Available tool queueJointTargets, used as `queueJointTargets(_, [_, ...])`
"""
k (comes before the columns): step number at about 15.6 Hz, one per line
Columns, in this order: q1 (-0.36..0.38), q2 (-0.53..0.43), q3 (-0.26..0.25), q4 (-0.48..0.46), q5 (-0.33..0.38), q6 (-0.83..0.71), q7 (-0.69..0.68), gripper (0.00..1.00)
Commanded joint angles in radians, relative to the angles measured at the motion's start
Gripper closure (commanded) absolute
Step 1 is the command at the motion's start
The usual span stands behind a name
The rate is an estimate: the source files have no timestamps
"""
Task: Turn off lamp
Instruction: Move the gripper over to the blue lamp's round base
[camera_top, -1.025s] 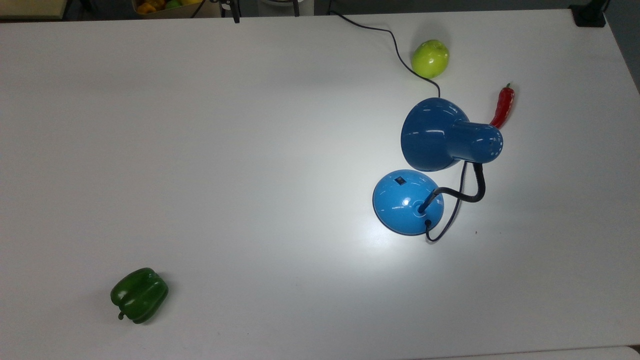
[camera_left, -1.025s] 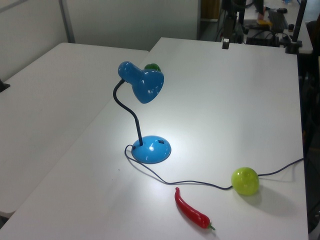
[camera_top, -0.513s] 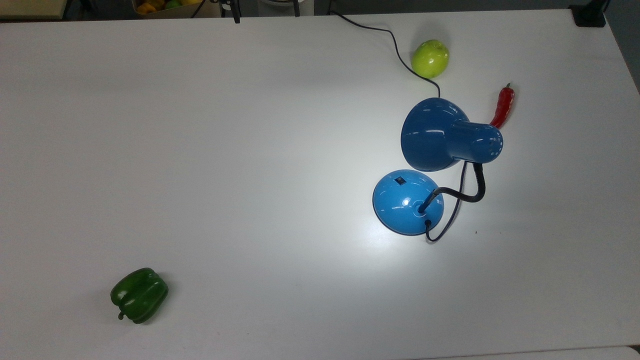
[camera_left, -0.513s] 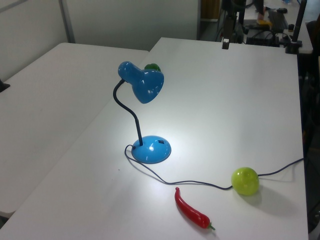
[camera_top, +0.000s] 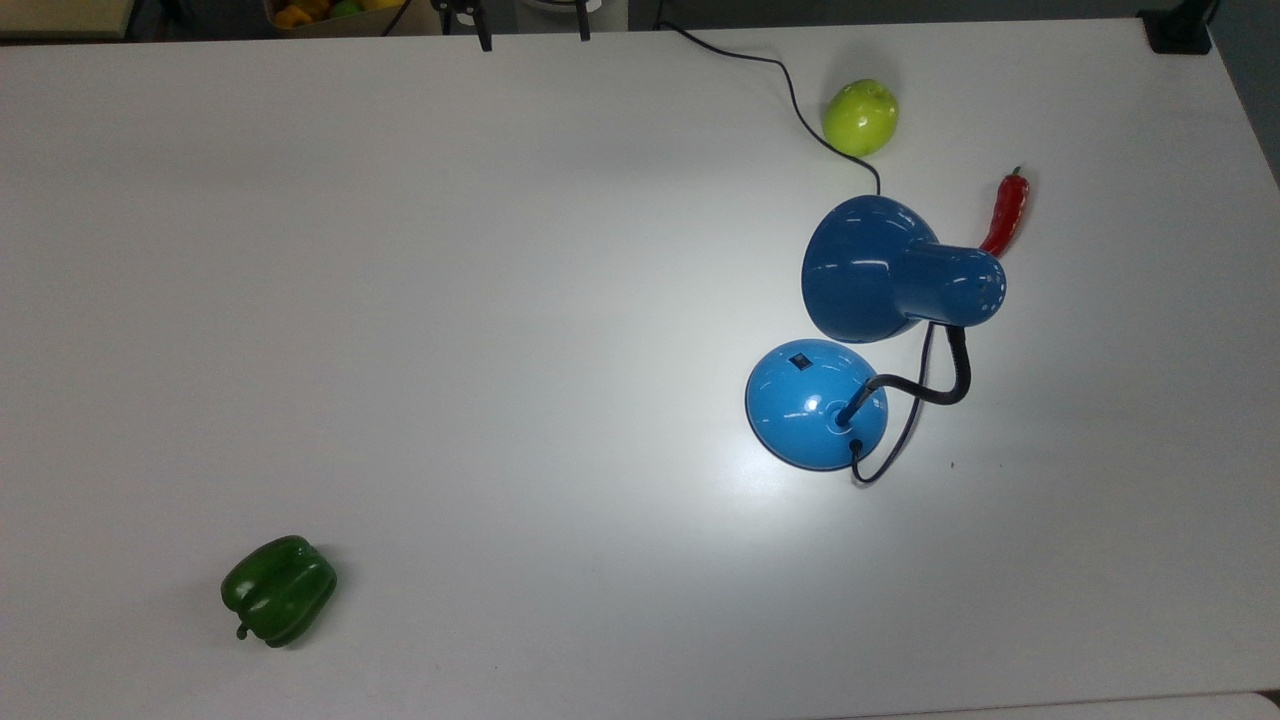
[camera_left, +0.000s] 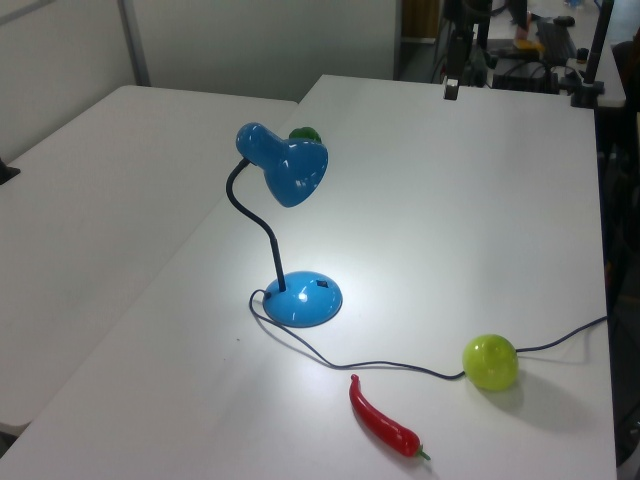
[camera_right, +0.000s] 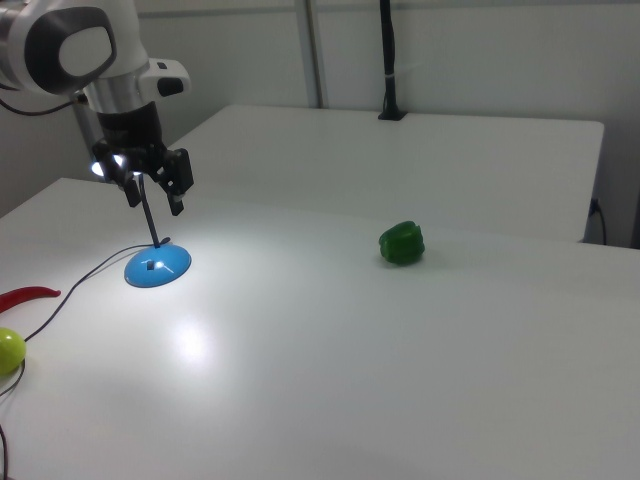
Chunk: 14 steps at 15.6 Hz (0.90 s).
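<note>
Two fingers of end effector (camera_right: 153, 192) spread apart, holding nothing | hanging above desk (camera_top: 500, 300) | lamp (camera_top: 815, 405) lit, untouched

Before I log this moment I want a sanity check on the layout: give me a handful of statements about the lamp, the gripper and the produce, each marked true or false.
1. The lamp is lit, with a bright patch on the table around its base. True.
2. The gripper is pressing the switch on the base. False: in the right view it hangs open in the air, apart from the base.
3. The cord runs past the green apple. True.
4. The green bell pepper sits right beside the lamp base. False: it lies far off, toward the top view's lower left.
5. The red chili lies on the lamp base. False: it lies on the table, partly behind the shade in the top view.
</note>
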Motion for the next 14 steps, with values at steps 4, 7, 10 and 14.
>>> queueJointTargets(4, [0.002, 0.013, 0.004, -0.004, 0.028, 0.010, -0.023, 0.78])
queueJointTargets(7, [0.004, 0.026, 0.004, -0.007, 0.029, 0.017, -0.080, 0.97])
queueJointTargets(10, [0.007, 0.030, 0.004, -0.013, 0.029, 0.018, -0.094, 1.00])
queueJointTargets(14, [0.018, 0.038, 0.035, -0.049, 0.026, 0.056, -0.097, 1.00])
